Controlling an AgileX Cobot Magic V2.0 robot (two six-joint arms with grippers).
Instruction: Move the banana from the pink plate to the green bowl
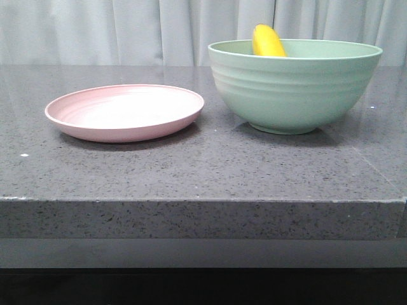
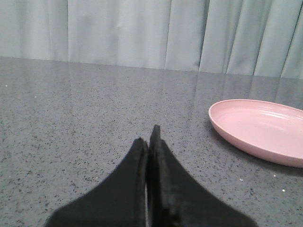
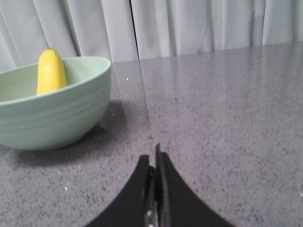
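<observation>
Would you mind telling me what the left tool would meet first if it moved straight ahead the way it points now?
Probably nothing soon: ahead of the shut left tool lies only bare countertop up to the curtain. The pink plate sits off to the side, though depth is uncertain.

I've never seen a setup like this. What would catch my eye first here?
Probably the bright yellow banana poking up over the rim of the big green bowl on the right of the grey table. Beside it, to the left, sits a bare pink plate. Both wrist views show a black tool, shut, holding nothing: left tool, right tool.
</observation>
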